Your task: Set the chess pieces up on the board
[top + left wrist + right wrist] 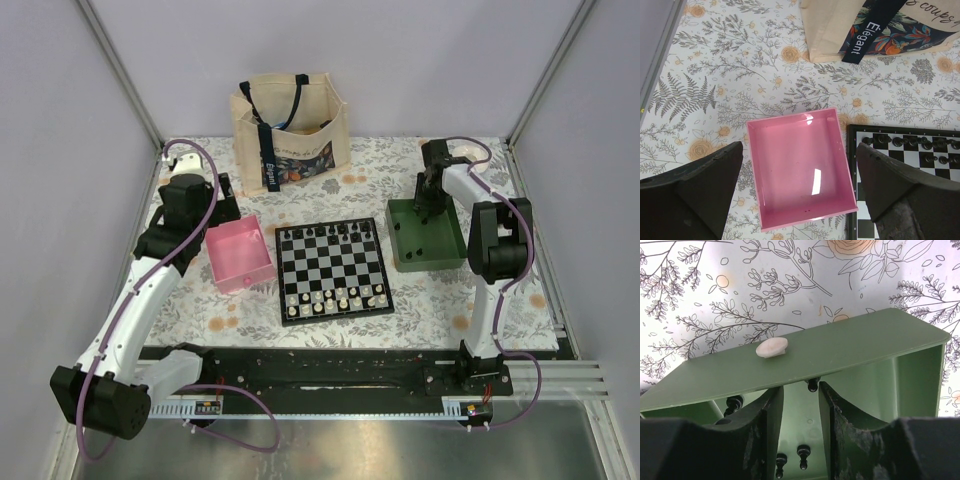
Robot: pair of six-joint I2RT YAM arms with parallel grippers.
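The board [332, 270] lies mid-table, with black pieces [330, 233] on its far rows and white pieces on the near rows. Its corner with black pieces [905, 141] shows in the left wrist view. My left gripper [800, 150] is open wide and empty above the empty pink tray [765, 200]. My right gripper [801, 390] is open and reaches down inside the green tray [850, 347]. A black piece [813, 385] stands between its fingertips at the far wall, not gripped. Other black pieces [802, 455] lie on the tray floor.
A cream tote bag [290, 130] stands behind the board. The pink tray [240, 258] is left of the board and the green tray [428, 240] is right of it. A small whitish knob [772, 347] sits on the outer face of the green tray's far wall. Grey walls enclose the table.
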